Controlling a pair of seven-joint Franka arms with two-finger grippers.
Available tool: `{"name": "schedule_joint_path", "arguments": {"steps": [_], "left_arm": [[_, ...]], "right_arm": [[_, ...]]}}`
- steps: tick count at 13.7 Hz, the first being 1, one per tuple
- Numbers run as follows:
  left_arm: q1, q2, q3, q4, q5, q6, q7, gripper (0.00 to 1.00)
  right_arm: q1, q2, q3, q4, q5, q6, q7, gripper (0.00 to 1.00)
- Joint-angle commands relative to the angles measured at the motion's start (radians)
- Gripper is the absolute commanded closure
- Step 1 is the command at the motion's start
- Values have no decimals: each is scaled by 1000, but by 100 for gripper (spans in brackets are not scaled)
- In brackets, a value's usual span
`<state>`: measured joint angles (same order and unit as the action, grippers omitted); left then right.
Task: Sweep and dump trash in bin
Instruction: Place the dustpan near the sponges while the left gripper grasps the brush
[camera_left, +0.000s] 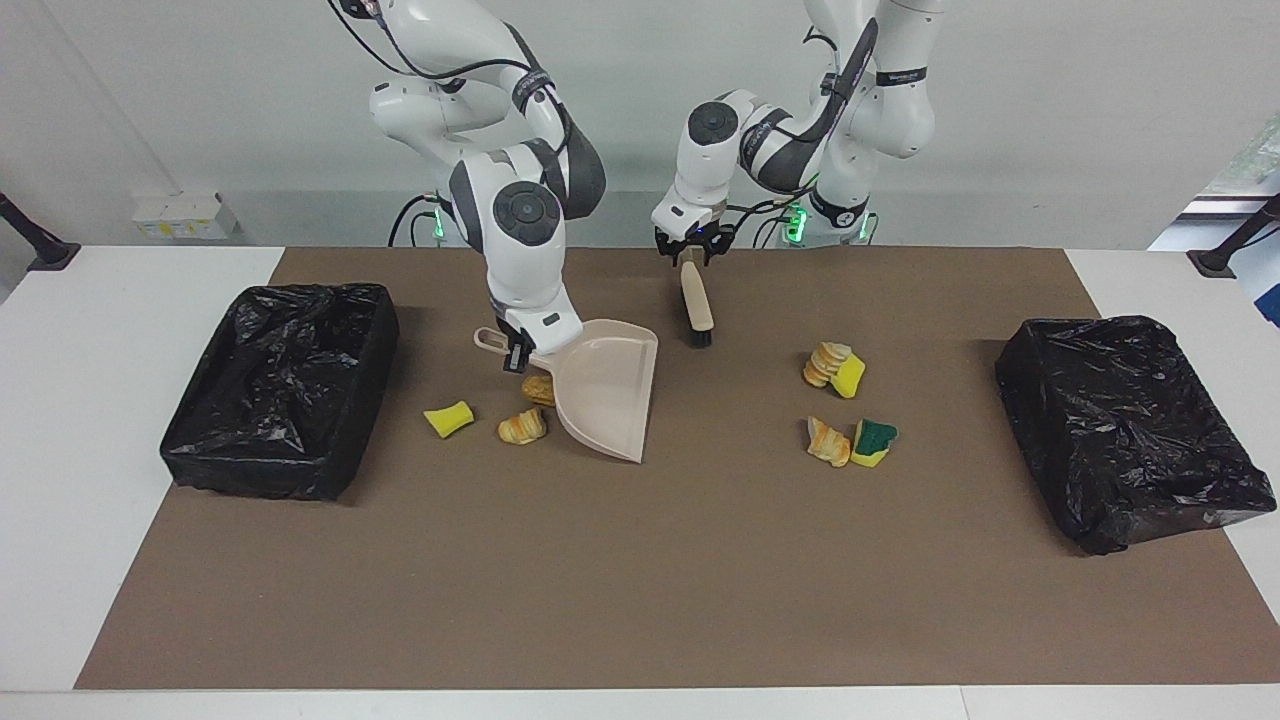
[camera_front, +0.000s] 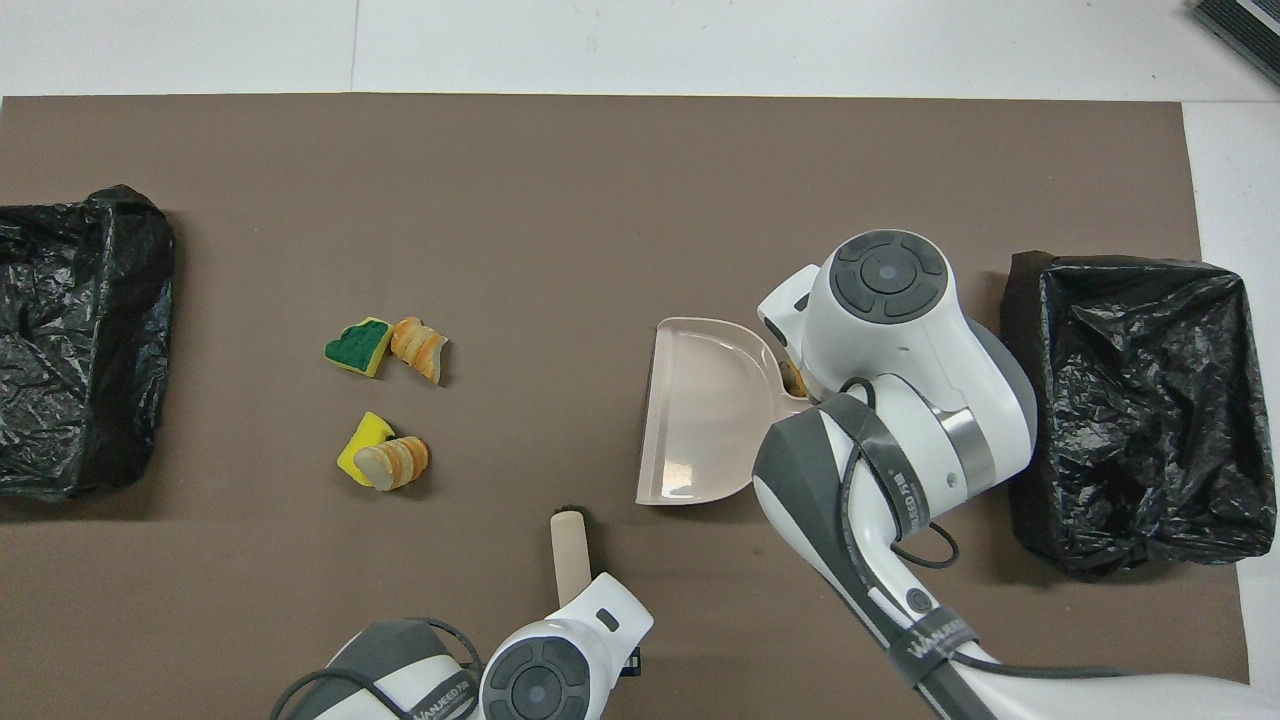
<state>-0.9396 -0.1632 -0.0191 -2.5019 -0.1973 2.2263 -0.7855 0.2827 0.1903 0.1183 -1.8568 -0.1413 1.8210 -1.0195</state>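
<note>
Facing view: left jaws (camera_left: 692, 257) are closing around the brush (camera_left: 697, 303) handle, its length running away from them, while right jaws (camera_left: 517, 352) hold the dustpan (camera_left: 605, 398) beside three scraps (camera_left: 522, 426).

Right arm descends from its base, wrist pointing down; right gripper (camera_left: 519, 352) is clamped on the handle of the beige plastic dustpan (camera_left: 605, 395), holding it tilted above the mat. Left arm folds low near its base, wrist vertical; left gripper (camera_left: 690, 257) is closing about the handle end of the beige brush (camera_left: 696, 300).
</note>
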Motion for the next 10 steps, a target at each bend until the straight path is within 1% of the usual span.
{"name": "schedule_joint_path", "arguments": {"steps": [1, 2, 5, 6, 7, 8, 10], "left_arm": [[-53, -7, 21, -15, -13, 27, -23, 86], [-53, -6, 21, -11, -13, 27, -50, 100], [-53, -5, 22, -6, -13, 9, -63, 100], [-45, -19, 22, -3, -13, -2, -64, 100], [-39, -27, 27, 7, -13, -32, -54, 100], [-27, -35, 31, 24, -13, -92, -44, 100], [78, -67, 33, 54, -8, -201, 20, 100]], "right_arm": [[35, -32, 9, -27, -95, 17, -39, 100], [36, -32, 11, -27, -109, 17, -43, 100], [35, -32, 11, -25, -109, 15, -63, 100], [36, -32, 11, -25, -109, 17, -63, 100], [36, -32, 11, -24, -109, 17, -63, 100], [36, -31, 11, -24, -109, 18, -63, 100], [36, -31, 11, -22, -97, 20, -62, 100]]}}
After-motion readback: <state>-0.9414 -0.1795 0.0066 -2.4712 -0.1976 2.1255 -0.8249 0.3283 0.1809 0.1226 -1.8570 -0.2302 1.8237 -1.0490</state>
